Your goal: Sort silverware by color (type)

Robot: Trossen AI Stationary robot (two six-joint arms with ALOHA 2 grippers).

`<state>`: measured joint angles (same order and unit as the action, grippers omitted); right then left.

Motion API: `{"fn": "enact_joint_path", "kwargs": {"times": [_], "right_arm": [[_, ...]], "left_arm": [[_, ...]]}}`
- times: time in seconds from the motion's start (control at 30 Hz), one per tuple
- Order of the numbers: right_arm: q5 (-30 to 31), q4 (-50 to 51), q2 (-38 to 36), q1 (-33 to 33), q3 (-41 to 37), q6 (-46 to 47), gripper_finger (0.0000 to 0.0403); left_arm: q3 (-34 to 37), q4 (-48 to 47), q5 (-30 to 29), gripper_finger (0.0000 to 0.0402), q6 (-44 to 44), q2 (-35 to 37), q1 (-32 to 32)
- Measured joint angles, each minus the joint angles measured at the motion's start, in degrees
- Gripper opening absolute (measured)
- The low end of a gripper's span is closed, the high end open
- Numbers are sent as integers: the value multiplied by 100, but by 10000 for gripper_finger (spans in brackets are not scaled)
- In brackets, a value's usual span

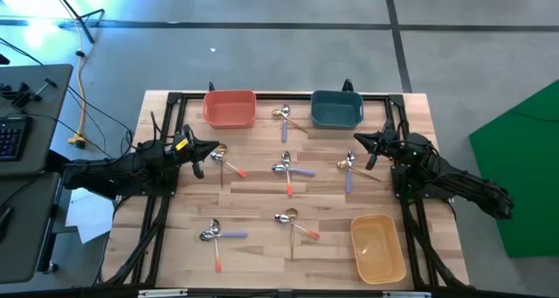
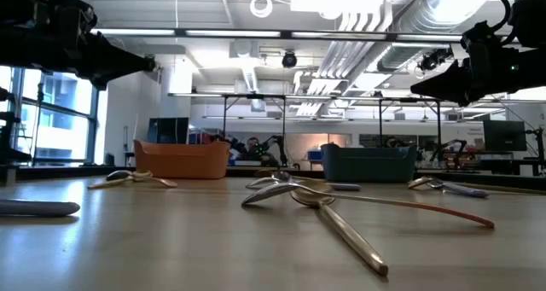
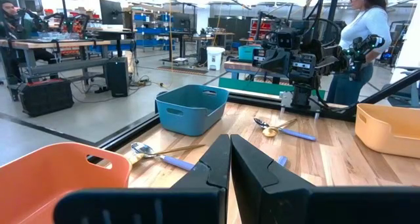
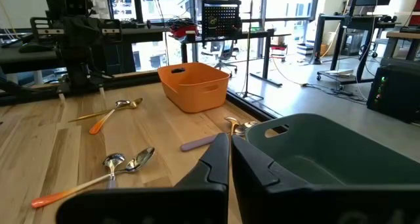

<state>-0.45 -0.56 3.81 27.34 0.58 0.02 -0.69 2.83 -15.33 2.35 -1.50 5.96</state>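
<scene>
Two grippers, left (image 1: 215, 149) and right (image 1: 355, 139), fingers clenched empty near opposite table (image 1: 262, 254) edges, spoons (image 1: 288, 169) scattered between

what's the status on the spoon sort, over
Left gripper shut, empty, at table's left edge; right gripper likewise at right. Metal spoons with coloured handles unsorted, scattered. Nothing in the way.

Closed left fingers (image 3: 230, 159) face the teal bowl (image 3: 191, 108), spoons (image 3: 281, 127) and a standing person (image 3: 359, 40).
</scene>
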Motion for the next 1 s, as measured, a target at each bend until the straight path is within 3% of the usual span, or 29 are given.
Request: {"fn": "enact_joint_path", "kwargs": {"times": [0.27,0.6,0.8,1.0], "right_arm": [[0,-1,2,-1,0,-1,0],[142,-170,-7,1,0,-482,0],[136,-824,36,1,0,-192,0],[-716,-874,540,-52,0,148,0]], "left_arm": [[0,188,-3,5,-595,1,0],[0,-2,4,5,-281,-3,2],[0,5,-78,5,-338,-144,4],[0,20,-195,5,-83,-497,7]]}}
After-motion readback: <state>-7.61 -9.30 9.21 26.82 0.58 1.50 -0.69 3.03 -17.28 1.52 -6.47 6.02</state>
